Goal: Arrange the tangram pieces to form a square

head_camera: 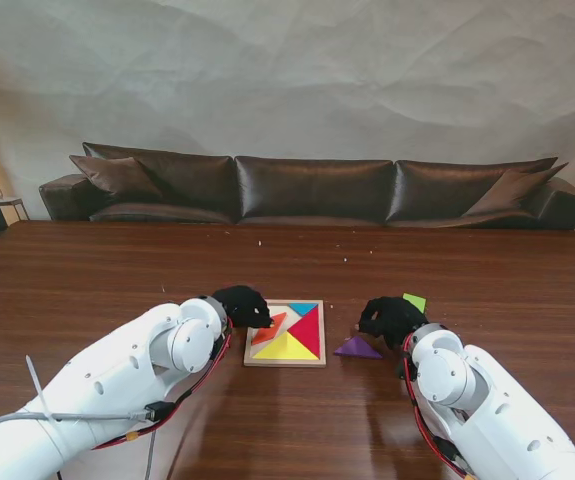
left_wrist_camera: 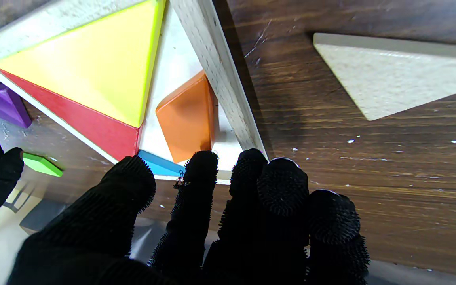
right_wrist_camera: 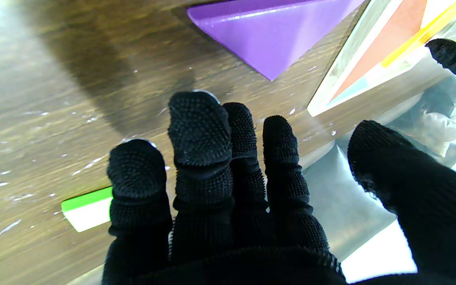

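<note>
Left fingers (left_wrist_camera: 200,166): spread, tips at the tray's left far corner, holding nothing.
Right fingers (right_wrist_camera: 198,122): loosely together, thumb apart, holding nothing.
Tray (head_camera: 285,361): mid-surface, toward the near edge; yellow (head_camera: 287,348), red (head_camera: 309,328), orange (head_camera: 267,328) and blue (head_camera: 304,308) pieces inside.
Purple triangle (head_camera: 357,348): on the surface just right of the tray.
Green piece (head_camera: 415,301): beside the right hand (head_camera: 392,318).

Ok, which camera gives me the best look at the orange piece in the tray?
The left wrist view: the orange piece is seen up close, lying in the tray just past the left hand fingertips. The stand view shows it small, partly hidden by that hand. The right wrist view does not show the orange piece.
</note>
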Robot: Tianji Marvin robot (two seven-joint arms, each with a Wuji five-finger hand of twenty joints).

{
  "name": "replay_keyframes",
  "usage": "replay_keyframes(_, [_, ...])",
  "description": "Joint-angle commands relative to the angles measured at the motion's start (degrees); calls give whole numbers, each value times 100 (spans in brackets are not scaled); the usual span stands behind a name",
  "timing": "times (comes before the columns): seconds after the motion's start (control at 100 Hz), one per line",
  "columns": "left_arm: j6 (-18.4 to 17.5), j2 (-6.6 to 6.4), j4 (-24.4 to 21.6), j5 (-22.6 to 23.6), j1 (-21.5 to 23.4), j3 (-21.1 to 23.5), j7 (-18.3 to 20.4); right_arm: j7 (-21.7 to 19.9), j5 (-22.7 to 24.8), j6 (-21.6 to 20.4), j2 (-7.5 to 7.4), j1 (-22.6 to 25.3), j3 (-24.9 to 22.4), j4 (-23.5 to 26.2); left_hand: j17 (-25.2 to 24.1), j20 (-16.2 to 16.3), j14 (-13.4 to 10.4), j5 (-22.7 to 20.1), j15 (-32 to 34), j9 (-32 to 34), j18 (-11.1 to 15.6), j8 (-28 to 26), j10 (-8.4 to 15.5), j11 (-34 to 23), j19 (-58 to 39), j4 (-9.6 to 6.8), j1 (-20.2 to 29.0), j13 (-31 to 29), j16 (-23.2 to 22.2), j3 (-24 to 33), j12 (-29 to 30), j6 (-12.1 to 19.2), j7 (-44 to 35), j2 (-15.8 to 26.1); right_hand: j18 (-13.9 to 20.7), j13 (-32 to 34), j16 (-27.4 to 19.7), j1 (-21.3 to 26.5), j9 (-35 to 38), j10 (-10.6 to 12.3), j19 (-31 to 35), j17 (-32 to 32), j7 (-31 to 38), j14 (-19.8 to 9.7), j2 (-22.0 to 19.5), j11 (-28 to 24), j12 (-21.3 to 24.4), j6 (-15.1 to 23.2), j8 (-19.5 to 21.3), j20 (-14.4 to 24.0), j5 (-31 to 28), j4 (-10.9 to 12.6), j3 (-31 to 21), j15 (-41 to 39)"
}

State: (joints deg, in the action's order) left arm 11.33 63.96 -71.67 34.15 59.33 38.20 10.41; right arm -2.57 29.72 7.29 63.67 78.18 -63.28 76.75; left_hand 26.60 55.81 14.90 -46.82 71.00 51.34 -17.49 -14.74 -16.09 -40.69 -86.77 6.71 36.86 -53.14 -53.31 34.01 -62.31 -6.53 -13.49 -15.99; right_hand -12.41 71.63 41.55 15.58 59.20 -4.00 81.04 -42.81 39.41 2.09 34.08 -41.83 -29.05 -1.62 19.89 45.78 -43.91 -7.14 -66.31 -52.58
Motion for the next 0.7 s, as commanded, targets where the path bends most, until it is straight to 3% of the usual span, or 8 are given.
replay_keyframes(0.0, [-16,-20,-63,25,22,39,106,-90,17,-8,9,18,27,21,11,29,7,14,152,96,8,-38,-26,-43,-25,-171,-99,-70,13,1,-7,36,8,240,46,183,46,-135,164,-60,148,8,69,59,-76,-38,46,-20,-25,-52,-96,69,89,-9])
replay_keyframes(0.24, [-211,39,5,-189,-35,54,33,-87,24,0,10,19,30,25,-22,34,67,404,135,107,-37,102,-69,-38,-21,-161,-33,-60,3,-36,-1,434,312,263,46,181,45,-132,155,-62,148,8,69,50,-80,-36,46,-15,-25,-52,-93,70,84,-7])
replay_keyframes(0.69, [-485,224,389,-851,-424,-371,114,-99,13,5,8,24,14,20,-68,120,92,499,244,90,-44,295,-91,-111,-35,-157,87,-46,-54,-198,-96,603,320,332,48,183,46,-139,165,-69,150,3,69,58,-85,-41,46,-16,-25,-53,-92,70,89,-11])
